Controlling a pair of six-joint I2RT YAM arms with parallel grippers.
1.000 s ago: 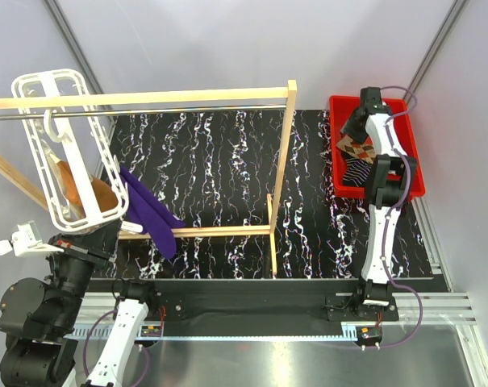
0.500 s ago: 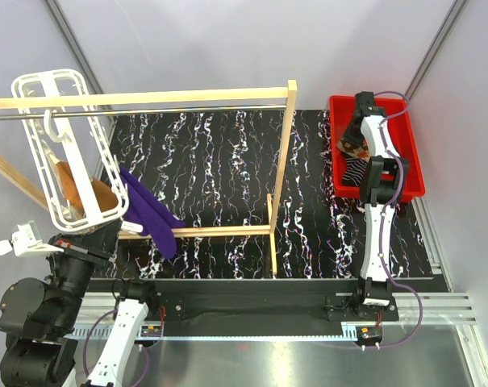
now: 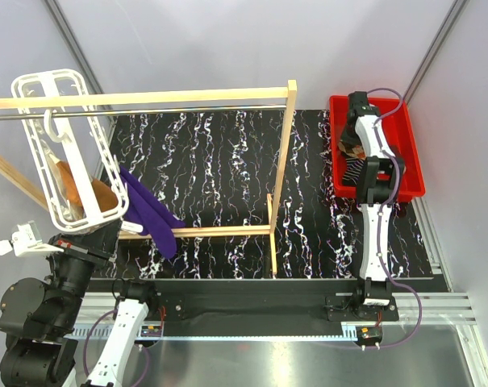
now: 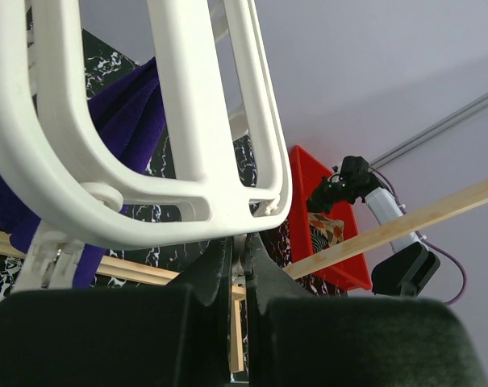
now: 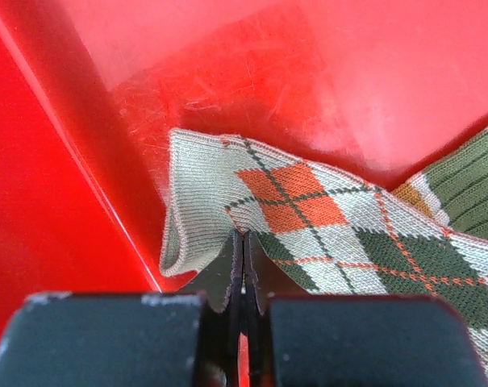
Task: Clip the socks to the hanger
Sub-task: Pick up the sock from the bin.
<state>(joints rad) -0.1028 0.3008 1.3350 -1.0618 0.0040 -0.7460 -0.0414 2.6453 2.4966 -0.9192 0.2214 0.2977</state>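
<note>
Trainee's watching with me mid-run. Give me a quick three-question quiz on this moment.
1. True or false: the right hand is shut on an argyle sock in the red bin.
2. The purple socks are: A in the bin, B hanging at the hanger, C in the right hand.
3. Which hand holds the hanger?
Key: 1 true; 2 B; 3 the left hand.
</note>
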